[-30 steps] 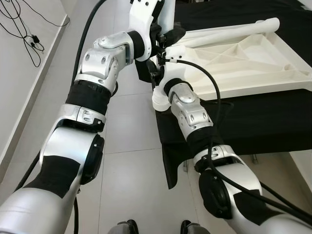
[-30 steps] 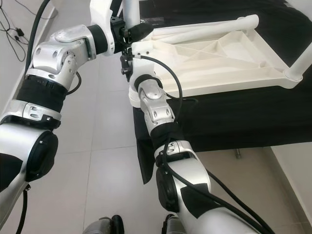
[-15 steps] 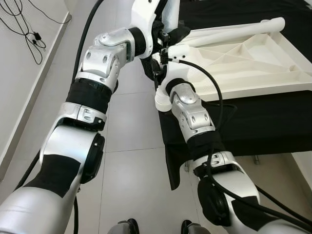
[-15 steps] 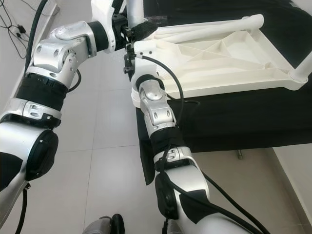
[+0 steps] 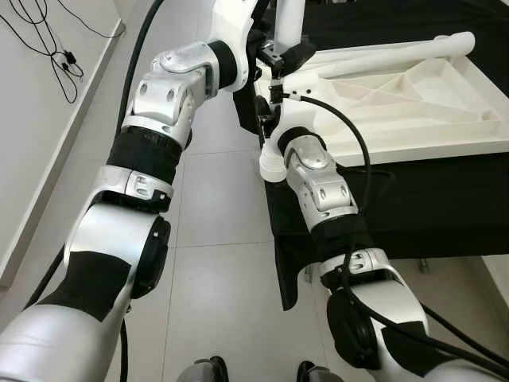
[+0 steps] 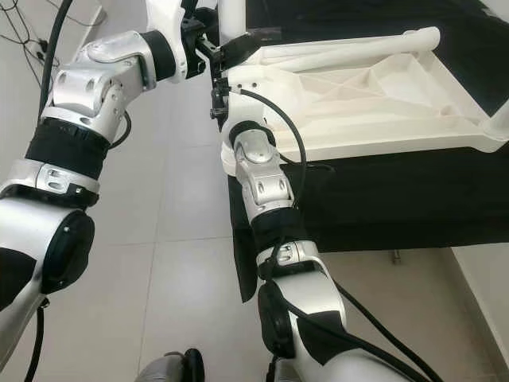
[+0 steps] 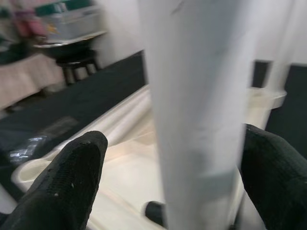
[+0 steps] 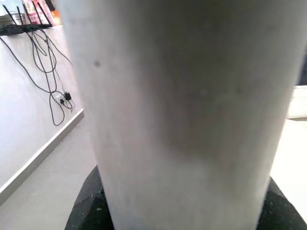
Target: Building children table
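Leg (image 6: 231, 16) first: our white table leg stands upright between the left gripper's (image 7: 165, 189) black fingers (image 7: 67, 184), its long axis running straight down toward the corner socket of the upturned tabletop (image 6: 366, 95) just below. Both fingers sit spread at its sides, open around it. Our right gripper (image 8: 180, 211) presses close against a white post; we cannot tell its opening.

Both eye views look steeply down from the head over the silver arms onto the upturned white plastic table top (image 5: 398, 103) and grey tiled floor (image 5: 215, 199). Each wrist view presses close against the white cylindrical leg (image 7: 196, 110).
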Motion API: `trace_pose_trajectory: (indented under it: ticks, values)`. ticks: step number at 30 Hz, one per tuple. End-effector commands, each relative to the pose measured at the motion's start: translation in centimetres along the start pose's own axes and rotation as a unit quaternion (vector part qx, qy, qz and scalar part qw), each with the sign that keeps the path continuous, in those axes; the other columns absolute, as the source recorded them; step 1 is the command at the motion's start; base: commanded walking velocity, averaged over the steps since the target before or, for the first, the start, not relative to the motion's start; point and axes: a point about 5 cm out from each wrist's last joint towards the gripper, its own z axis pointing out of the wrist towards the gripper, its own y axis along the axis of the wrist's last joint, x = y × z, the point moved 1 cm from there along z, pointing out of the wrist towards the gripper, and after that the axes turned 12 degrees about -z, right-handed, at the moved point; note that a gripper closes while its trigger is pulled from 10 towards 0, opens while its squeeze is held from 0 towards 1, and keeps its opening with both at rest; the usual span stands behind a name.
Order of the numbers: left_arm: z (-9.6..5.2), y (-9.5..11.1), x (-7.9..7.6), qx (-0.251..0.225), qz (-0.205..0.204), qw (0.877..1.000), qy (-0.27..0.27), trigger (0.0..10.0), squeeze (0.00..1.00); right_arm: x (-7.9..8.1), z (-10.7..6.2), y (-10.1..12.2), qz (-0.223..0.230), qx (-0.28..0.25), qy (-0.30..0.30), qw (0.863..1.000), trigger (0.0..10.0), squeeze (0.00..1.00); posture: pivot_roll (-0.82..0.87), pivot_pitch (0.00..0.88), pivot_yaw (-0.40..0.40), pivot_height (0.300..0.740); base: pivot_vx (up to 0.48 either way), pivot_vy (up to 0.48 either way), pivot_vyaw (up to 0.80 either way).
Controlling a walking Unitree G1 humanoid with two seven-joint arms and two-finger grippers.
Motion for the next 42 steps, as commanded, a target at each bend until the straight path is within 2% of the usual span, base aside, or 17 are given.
trace_pose_trajectory:
  ticks: [1,7,14,15,23,24,25,26,28,29,33,35,37,38,39,40,42]
  values:
    - [0.3,1.3,-1.2,-0.017,-0.010,0.999,-0.042,10.0,0.00,1.6,-0.7,-3.3,0.063,0.074,0.025,0.995,0.0,0.00,0.04,0.200,0.041,0.740,0.000,0.000,0.00]
    - [0.4,4.0,-2.1,-0.036,-0.012,0.994,-0.098,10.0,0.00,2.6,-1.2,-3.9,0.069,0.079,0.047,0.993,0.0,0.00,0.04,0.195,0.047,0.740,0.000,0.000,0.00]
    - [0.4,4.0,-1.4,-0.020,0.018,0.997,-0.072,10.0,0.00,2.8,-1.3,-3.9,0.072,0.082,0.052,0.993,0.0,0.00,0.04,0.191,0.052,0.740,0.000,0.000,0.00]
    - [0.5,3.7,-1.1,-0.014,0.021,0.998,-0.062,0.0,0.00,2.8,-1.3,-3.9,0.073,0.082,0.053,0.993,0.0,0.00,0.04,0.190,0.054,0.740,0.000,0.000,0.00]
    - [0.5,2.3,-0.7,0.018,0.010,0.999,-0.045,0.0,0.00,2.5,-1.3,-3.7,0.070,0.078,0.052,0.993,0.0,0.00,0.04,0.184,0.054,0.740,0.000,0.000,0.00]
    - [0.5,2.2,-0.7,0.019,0.007,0.999,-0.045,0.0,0.00,2.4,-1.3,-3.6,0.067,0.076,0.053,0.993,4.0,0.00,0.03,0.182,0.055,0.740,0.000,0.000,0.00]
    - [0.6,2.1,-0.7,0.020,0.004,0.999,-0.046,0.0,0.00,2.3,-1.3,-3.5,0.064,0.073,0.053,0.994,4.0,0.00,0.03,0.182,0.055,0.740,0.000,0.000,0.00]
    - [0.6,2.0,-0.7,0.021,0.001,0.999,-0.047,0.0,0.00,2.3,-1.2,-3.3,0.051,0.067,0.060,0.995,10.0,0.00,0.04,0.180,0.055,0.740,0.000,0.000,0.00]
    - [0.6,1.9,-0.7,0.021,-0.001,0.999,-0.048,0.0,0.00,2.2,-1.2,-3.2,0.042,0.063,0.065,0.995,10.0,0.00,0.04,0.180,0.055,0.740,0.000,0.000,0.00]
    - [0.6,1.8,-0.8,0.022,-0.002,0.999,-0.049,0.0,0.00,2.1,-1.1,-2.8,0.038,0.044,0.087,0.994,10.0,1.00,0.04,0.178,0.054,0.740,0.000,0.000,0.00]
    - [0.6,1.7,-0.8,0.023,-0.003,0.998,-0.050,0.0,0.00,1.7,-0.8,-1.5,0.045,-0.006,0.153,0.987,10.0,1.00,0.04,0.178,0.053,0.740,0.000,0.000,0.00]
    - [0.6,1.7,-0.8,0.023,-0.003,0.998,-0.050,0.0,0.00,1.5,-0.7,-1.3,0.047,-0.013,0.164,0.985,10.0,1.00,0.04,0.178,0.053,0.740,0.000,0.000,0.00]
    - [0.5,1.5,-0.8,0.025,-0.004,0.998,-0.050,0.0,0.00,0.0,-0.1,-0.4,0.002,-0.047,0.226,0.973,10.0,1.00,0.04,0.178,0.050,0.740,0.000,0.000,0.00]
    - [0.5,1.5,-0.8,0.025,-0.004,0.998,-0.050,0.0,0.00,0.0,-0.1,-0.4,0.002,-0.047,0.226,0.973,10.0,1.00,0.04,0.178,0.050,0.740,0.000,0.000,0.00]
    - [0.4,1.4,-0.8,0.025,-0.005,0.998,-0.051,0.0,0.00,-0.6,0.1,-0.2,-0.014,-0.052,0.257,0.965,10.0,0.76,0.04,0.179,0.048,0.740,0.000,0.000,0.00]
    - [0.4,1.4,-0.9,0.026,-0.005,0.998,-0.051,0.0,0.00,-1.1,0.2,0.0,-0.027,-0.055,0.283,0.957,10.0,0.00,0.04,0.180,0.047,0.740,0.000,0.000,0.00]
    - [0.3,1.4,-0.9,0.026,-0.006,0.998,-0.052,0.0,0.00,-1.3,0.2,0.1,-0.031,-0.055,0.295,0.953,10.0,0.00,0.04,0.181,0.048,0.740,0.000,0.000,0.00]
